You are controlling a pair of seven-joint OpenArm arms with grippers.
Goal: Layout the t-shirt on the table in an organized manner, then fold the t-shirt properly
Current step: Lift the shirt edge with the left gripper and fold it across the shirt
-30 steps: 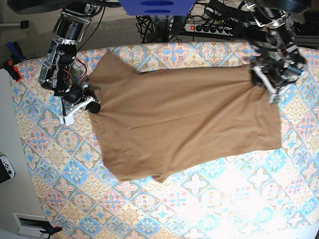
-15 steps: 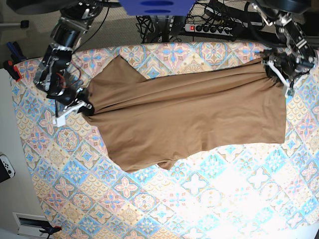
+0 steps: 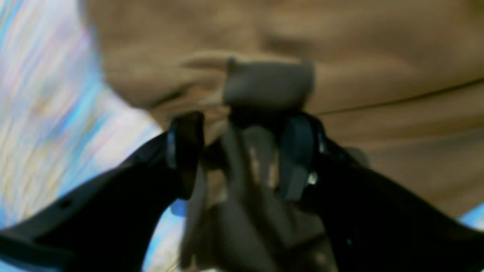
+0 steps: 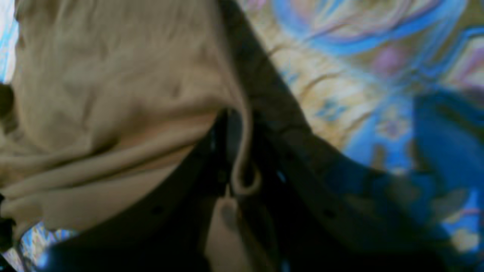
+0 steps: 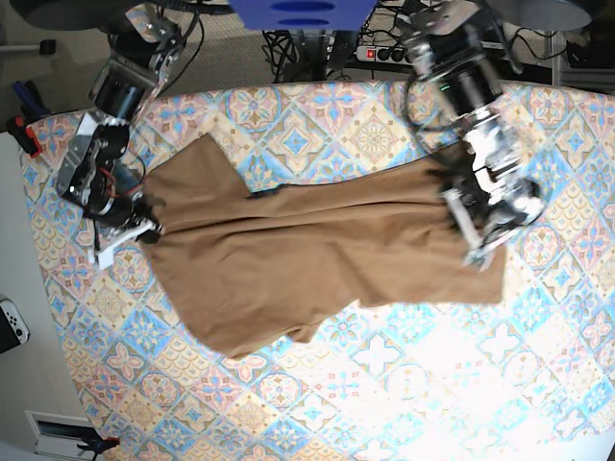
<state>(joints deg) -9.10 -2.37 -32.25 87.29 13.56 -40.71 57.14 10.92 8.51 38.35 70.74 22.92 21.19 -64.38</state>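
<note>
Both arms on the t-shirt (image 5: 317, 259), spreading it across the table (image 5: 384, 384)

Your right gripper (image 4: 236, 166) has its jaws clamped tight on a cloth edge at one end; your left gripper (image 3: 242, 151) sits at the other end, jaws parted with cloth bunched between them, though you cannot tell if it truly grips. Holding opposite ends likely lets you tension out the diagonal wrinkles

The t-shirt (image 5: 317, 254) is being spread across the middle of the table (image 5: 404, 384), stretched sideways between both arms. At its base-view left edge it's being pinched by the right gripper (image 5: 146, 229), while the left gripper (image 5: 471, 216) is being kept at the opposite end, jaws apart over the fabric. Behind the table's far edge, a power strip (image 5: 384, 54) is being left among cables.
</note>
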